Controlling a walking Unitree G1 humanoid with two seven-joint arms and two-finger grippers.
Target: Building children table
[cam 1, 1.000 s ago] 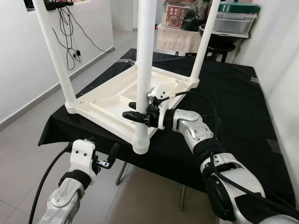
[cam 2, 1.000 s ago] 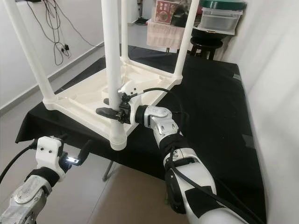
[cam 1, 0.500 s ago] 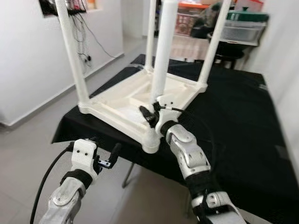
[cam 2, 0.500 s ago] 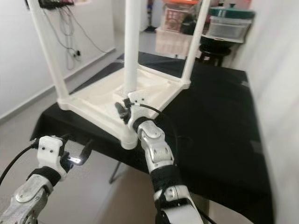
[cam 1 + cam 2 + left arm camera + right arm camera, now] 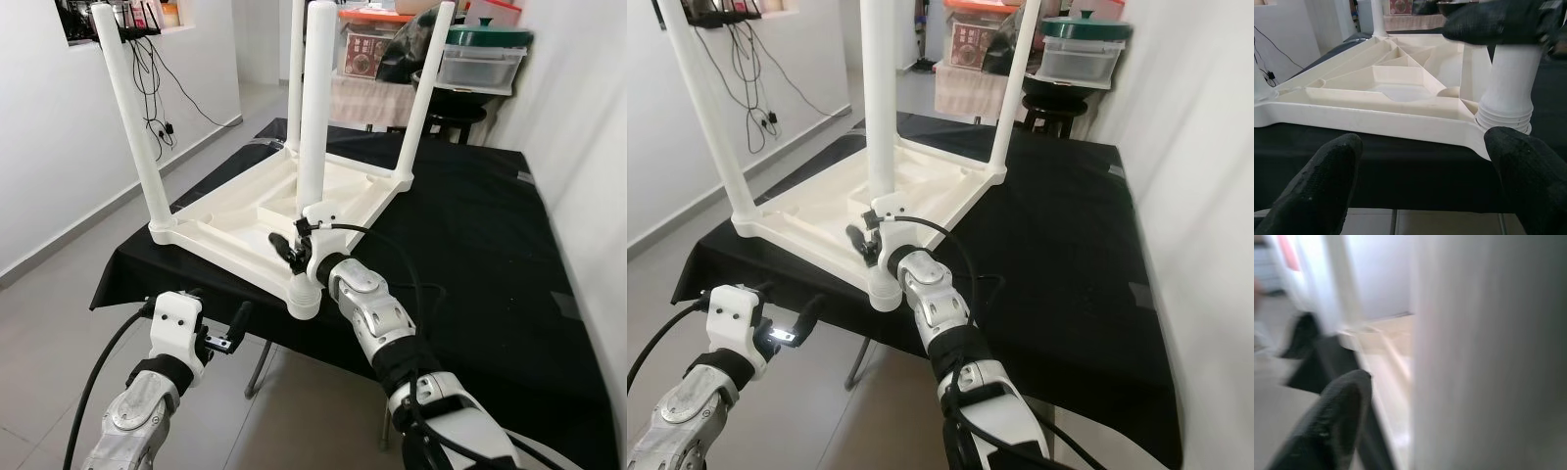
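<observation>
At the near upright leg [image 5: 312, 147] of the upturned table [image 5: 235, 211], the right gripper [image 5: 290, 251] is open; left gripper [image 5: 217, 333] gapes empty.

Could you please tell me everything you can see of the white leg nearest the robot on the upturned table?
The nearest leg is a smooth white tube, plastic by its look, standing upright in the ribbed corner socket of the upside-down white table, at the near edge of the black cloth. The right claw is at its lower part, just above the socket; it is open, not gripping. The left claw waits open below the edge.
</observation>
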